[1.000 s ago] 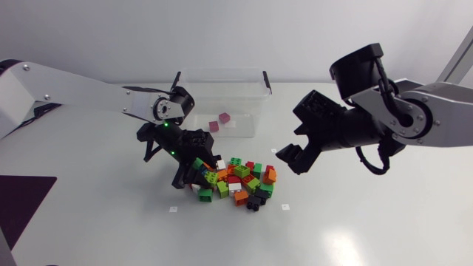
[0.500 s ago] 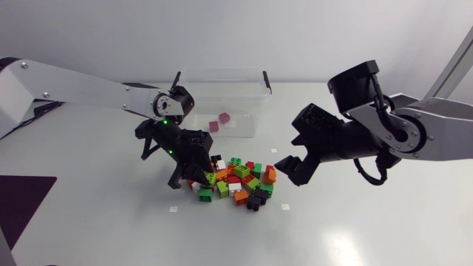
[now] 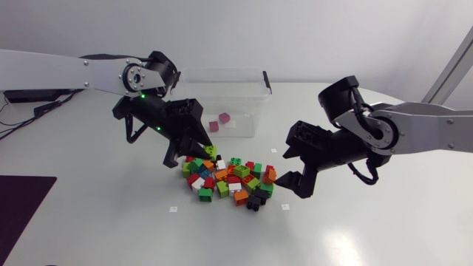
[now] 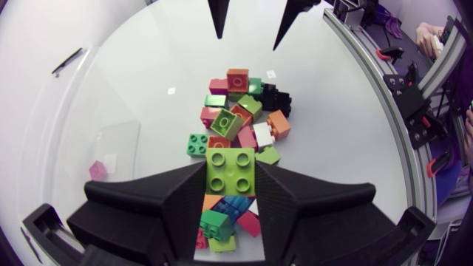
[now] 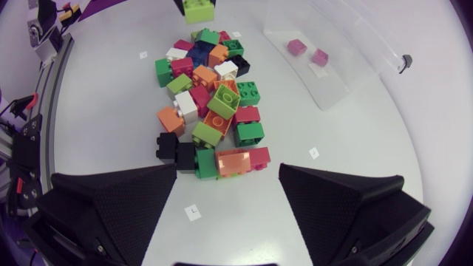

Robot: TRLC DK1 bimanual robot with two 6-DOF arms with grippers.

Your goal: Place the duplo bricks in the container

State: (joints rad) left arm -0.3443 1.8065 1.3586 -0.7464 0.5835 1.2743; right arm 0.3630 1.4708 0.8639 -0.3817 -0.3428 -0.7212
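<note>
Lime-green duplo brick (image 4: 230, 166) pinched in the left tool (image 4: 230, 179) above the mixed brick pile (image 3: 233, 181) on the tabletop (image 3: 355, 229), apparently ready for carrying to the clear container (image 3: 222, 80) just behind, while the right tool (image 3: 290, 168) hangs spread and empty beside the pile.

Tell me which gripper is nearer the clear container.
Left. Left gripper, shut on a lime brick, hangs just before the container; right gripper is past the pile.

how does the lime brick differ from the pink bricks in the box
The lime brick is held aloft in the left jaws, shut on it; the pink bricks lie loose on the box floor. The lime brick is above the pile, outside the box; the pink bricks are already in. All are duplo bricks.
</note>
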